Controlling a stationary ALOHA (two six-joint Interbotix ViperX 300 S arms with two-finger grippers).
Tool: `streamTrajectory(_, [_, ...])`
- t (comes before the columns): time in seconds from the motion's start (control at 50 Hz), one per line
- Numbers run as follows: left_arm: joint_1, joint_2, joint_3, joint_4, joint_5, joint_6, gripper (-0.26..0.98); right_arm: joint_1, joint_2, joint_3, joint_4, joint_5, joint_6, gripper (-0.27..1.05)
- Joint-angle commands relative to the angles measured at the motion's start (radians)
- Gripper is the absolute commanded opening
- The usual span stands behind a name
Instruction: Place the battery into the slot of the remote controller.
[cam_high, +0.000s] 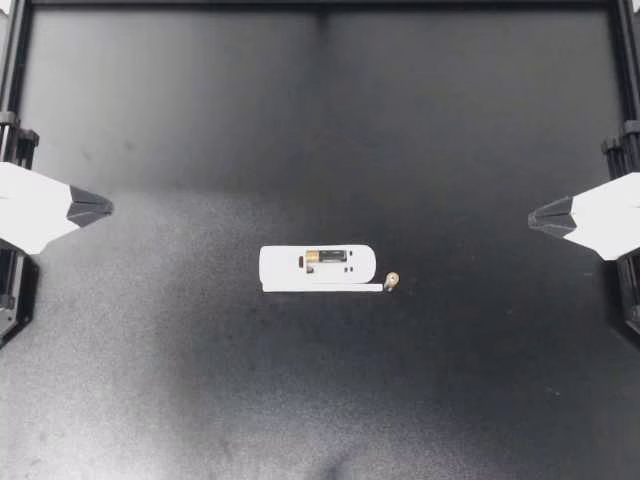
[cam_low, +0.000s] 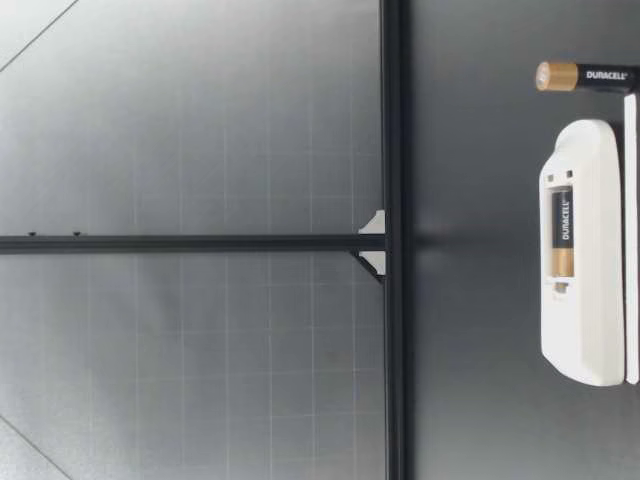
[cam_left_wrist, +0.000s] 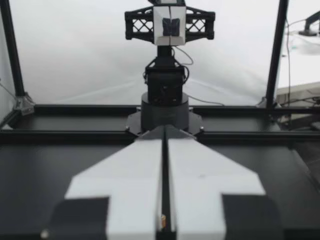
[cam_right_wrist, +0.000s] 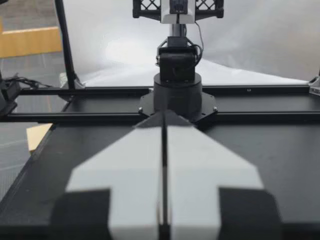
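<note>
A white remote controller (cam_high: 318, 267) lies at the middle of the black table, back side up, with one battery (cam_high: 327, 257) lying in its slot. A second battery (cam_high: 391, 282) stands upright just off the remote's right end. In the low view the remote (cam_low: 582, 250), the seated battery (cam_low: 562, 232) and the upright battery (cam_low: 585, 76) are all visible. My left gripper (cam_high: 100, 207) is shut and far off at the table's left edge. My right gripper (cam_high: 535, 217) is shut at the right edge. Both hold nothing, as the left wrist view (cam_left_wrist: 165, 127) and right wrist view (cam_right_wrist: 163, 112) confirm.
A thin white strip (cam_high: 325, 289), apparently the slot cover, lies along the remote's near side. A black frame (cam_high: 320, 8) borders the table. Each wrist view faces the opposite arm's base (cam_left_wrist: 165, 100) (cam_right_wrist: 177, 85).
</note>
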Motion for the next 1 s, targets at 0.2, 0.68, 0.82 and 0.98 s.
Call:
streamTrajectory(0.2, [0.014,0.014,-0.020,0.000,-0.008,0.015,-0.19,0.002,0.121,-0.078,0.003,0.057,0.032,-0.18])
streamTrajectory(0.68, [0.014,0.078,-0.031,0.000,-0.023,0.014,-0.19,-0.048,0.509,-0.364,-0.003,0.558,0.077,-0.18])
streamTrajectory(0.82, [0.014,0.081,-0.029,0.000,-0.023,0.014,-0.19,-0.046,0.591,-0.408,-0.011,0.629,0.075,-0.18])
streamTrajectory(0.98, [0.014,0.083,-0.023,0.000,-0.023,0.014,-0.19,-0.046,0.687,-0.465,-0.017,0.709,0.075,-0.15])
